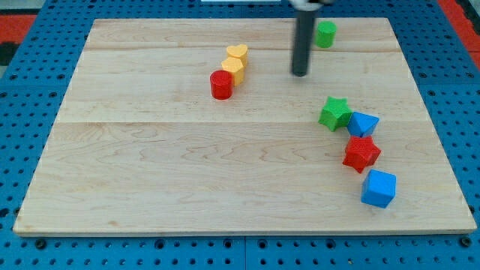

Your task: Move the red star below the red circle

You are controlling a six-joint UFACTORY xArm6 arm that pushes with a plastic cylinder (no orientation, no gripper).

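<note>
While the dark rod drops in from the view's top, its upper part is cut off by the frame edge, so only its lower length shows; my tip (301, 73) rests on the pale wooden board (150, 187), touching no block. No fingers or jaws exist on this rig, only the bare rod, and it holds nothing.

From my tip, the red cylinder-shaped circle block (221, 85) lies at about nine o'clock, well apart. Touching it at its one o'clock is a yellow block (233, 68) whose outline is hard to make out, perhaps a hexagon, and just beyond that, again at one o'clock, sits a yellow heart-shaped block (238, 52). These three form a short slanting row.

At one o'clock from my tip, near the board's top edge, stands a green block (325, 34), just clear of the rod on its left side; its shape is a cylinder.

The red star-shaped block (362, 154) lies well apart from my tip, at roughly five o'clock, on the view's right. It is far from the red circle, at about four o'clock from it. Touching the red star at twelve o'clock is a blue block (364, 124) of unclear angular shape, and a green star-shaped block (334, 112) sits against that one at ten o'clock. A blue cube (378, 187) sits just beside the red star at five o'clock.

Around the board runs a blue perforated surface (30, 90).
</note>
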